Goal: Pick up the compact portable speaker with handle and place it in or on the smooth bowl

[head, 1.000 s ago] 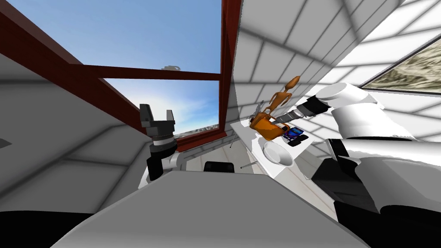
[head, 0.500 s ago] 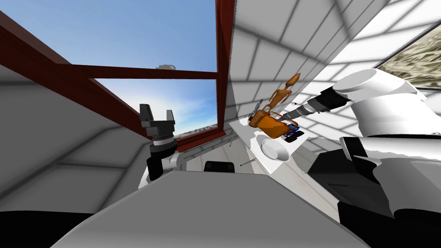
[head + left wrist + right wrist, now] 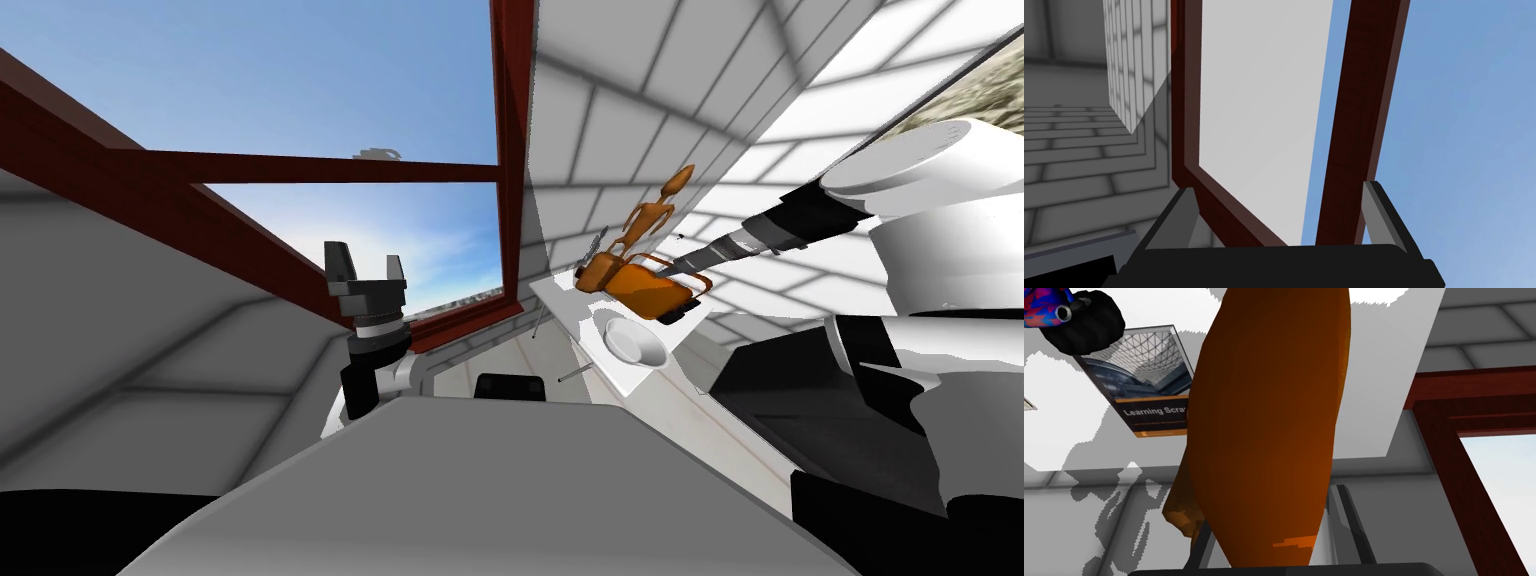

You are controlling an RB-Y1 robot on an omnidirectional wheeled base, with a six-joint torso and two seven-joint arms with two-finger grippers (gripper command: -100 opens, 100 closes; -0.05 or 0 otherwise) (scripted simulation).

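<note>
Speaker [image 3: 640,287] shifted above table [image 3: 572,318], clamped in right pincer [image 3: 1271,513].

You face a window [image 3: 350,90] with a dark red frame [image 3: 510,150]; blue sky shows beyond it. White tiled walls [image 3: 640,110] with grey joints surround you. A white table [image 3: 565,310] stands to the window's right.

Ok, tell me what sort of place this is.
Probably a room in a house: white tiled walls, a dark red window frame onto blue sky, and a small white table holding a bowl, a book and a toy truck.
</note>
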